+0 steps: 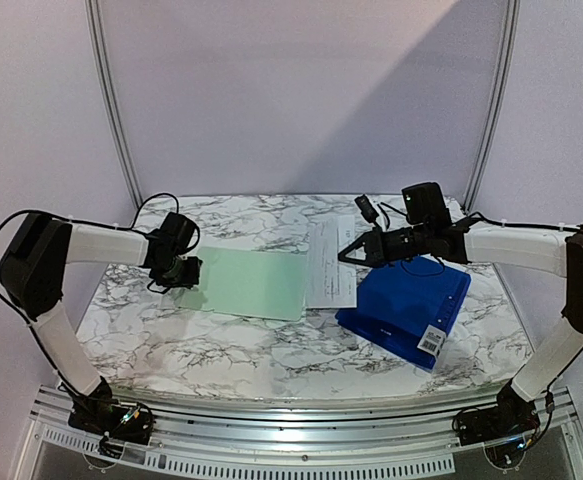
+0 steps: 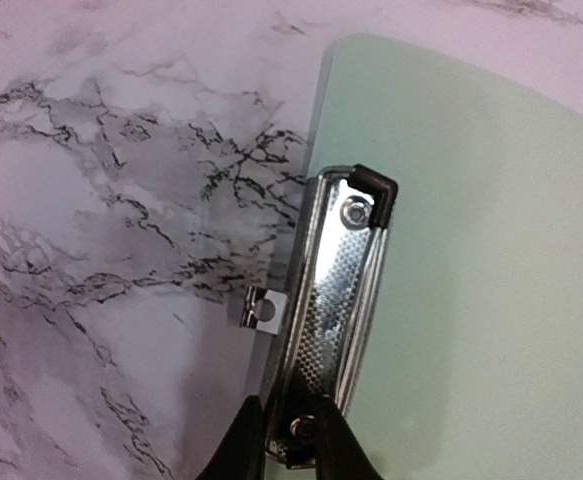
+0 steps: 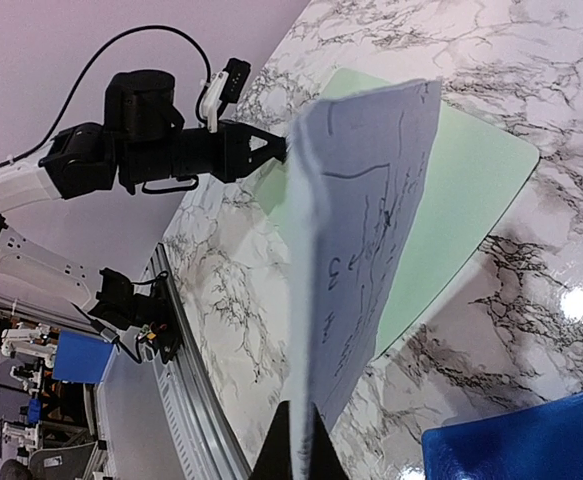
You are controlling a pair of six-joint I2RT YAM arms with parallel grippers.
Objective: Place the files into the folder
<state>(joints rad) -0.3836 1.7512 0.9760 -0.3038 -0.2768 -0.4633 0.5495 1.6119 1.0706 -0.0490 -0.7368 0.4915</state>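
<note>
one folder [image 1: 403, 303], one sheet [image 1: 329, 265], one clipboard [image 1: 256, 281]

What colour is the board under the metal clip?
The board is pale mint green; the left wrist view shows it best.

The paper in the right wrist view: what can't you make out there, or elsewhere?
- Paper slip: writing blurred in right wrist view, too small from above.
- Left gripper: whether it grips the metal clip; left wrist view's bottom edge crops it.
- Blue folder: inside hidden by its cover, top view.
</note>
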